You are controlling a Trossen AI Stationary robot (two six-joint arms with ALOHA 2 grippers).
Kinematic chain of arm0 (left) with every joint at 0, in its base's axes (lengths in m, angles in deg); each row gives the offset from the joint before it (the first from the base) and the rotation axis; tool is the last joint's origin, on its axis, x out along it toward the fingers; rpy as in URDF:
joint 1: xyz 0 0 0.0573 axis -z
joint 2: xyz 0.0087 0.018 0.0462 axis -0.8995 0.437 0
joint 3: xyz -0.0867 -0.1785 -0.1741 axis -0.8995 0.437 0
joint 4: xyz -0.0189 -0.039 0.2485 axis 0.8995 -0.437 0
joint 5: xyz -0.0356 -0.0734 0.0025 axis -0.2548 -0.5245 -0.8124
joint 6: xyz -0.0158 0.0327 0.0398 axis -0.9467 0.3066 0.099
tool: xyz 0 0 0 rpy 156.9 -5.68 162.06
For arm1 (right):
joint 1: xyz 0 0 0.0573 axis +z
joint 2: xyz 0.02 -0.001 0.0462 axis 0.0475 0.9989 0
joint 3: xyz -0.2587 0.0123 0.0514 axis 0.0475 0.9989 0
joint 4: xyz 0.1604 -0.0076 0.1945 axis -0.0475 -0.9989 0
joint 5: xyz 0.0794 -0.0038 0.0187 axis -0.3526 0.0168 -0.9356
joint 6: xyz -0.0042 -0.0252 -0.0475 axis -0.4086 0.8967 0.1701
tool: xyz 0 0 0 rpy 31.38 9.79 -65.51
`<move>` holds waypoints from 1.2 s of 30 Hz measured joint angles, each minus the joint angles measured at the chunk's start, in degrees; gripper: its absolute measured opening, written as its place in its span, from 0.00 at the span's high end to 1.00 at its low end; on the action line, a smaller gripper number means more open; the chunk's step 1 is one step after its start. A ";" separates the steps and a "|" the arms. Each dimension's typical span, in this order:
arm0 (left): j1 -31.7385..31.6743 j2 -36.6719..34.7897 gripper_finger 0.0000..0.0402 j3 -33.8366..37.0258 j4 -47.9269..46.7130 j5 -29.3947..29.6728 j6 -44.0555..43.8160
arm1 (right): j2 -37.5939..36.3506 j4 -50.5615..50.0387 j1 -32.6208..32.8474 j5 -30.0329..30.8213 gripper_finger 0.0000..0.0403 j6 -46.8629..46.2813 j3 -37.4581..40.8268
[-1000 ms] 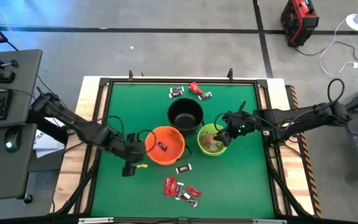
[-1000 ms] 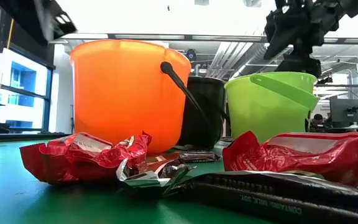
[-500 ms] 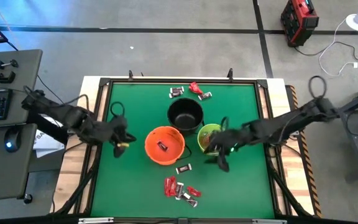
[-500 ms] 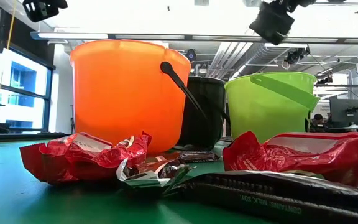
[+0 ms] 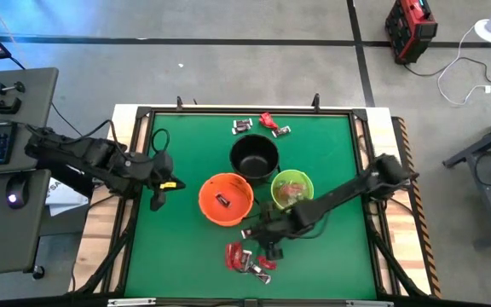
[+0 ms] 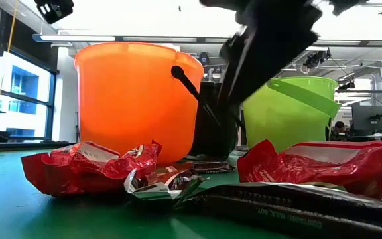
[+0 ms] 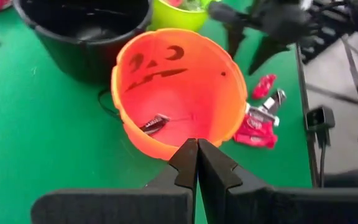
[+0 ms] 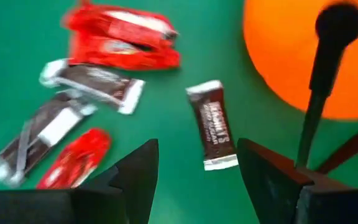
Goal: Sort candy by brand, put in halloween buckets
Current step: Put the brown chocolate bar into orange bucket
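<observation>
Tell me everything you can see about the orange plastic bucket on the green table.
The orange plastic bucket is a small round pail, upright on the green table, with a thin black handle hanging down its side. A jack-o'-lantern face shows through its wall. One dark brown wrapped candy lies inside. It stands close beside the black bucket and the lime green bucket.

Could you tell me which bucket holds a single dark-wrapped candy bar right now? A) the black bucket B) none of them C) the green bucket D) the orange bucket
D: the orange bucket has one dark bar lying on its floor, seen in the left wrist view and from above; the green bucket holds pale and red sweets instead, and the black bucket shows no bar.
</observation>
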 joint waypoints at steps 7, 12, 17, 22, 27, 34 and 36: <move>0.00 0.00 1.00 0.00 -0.07 -0.33 2.06 | 9.17 -9.34 1.84 -10.91 0.48 -8.33 -12.66; 0.00 0.00 1.00 0.00 -0.06 0.40 2.34 | 11.06 -7.04 6.30 -13.97 0.48 -11.30 -18.41; 0.00 0.02 1.00 0.00 -0.03 2.11 0.28 | 13.22 -7.17 11.18 -10.84 0.48 -10.10 -19.17; 0.00 0.02 1.00 0.00 0.08 3.98 -2.57 | 16.41 -7.00 13.32 -10.76 0.48 -10.19 -19.17; 0.00 0.14 1.00 0.00 0.14 5.32 -6.00 | 18.61 -6.91 13.52 -10.35 0.48 -14.68 -19.17; 0.00 0.53 1.00 0.00 0.25 5.40 -9.45 | 19.02 -6.76 13.55 -8.19 0.48 -19.73 -19.26; 0.00 0.88 1.00 0.00 0.28 5.42 -9.85 | 18.96 -6.77 13.52 -8.50 0.48 -21.08 -19.26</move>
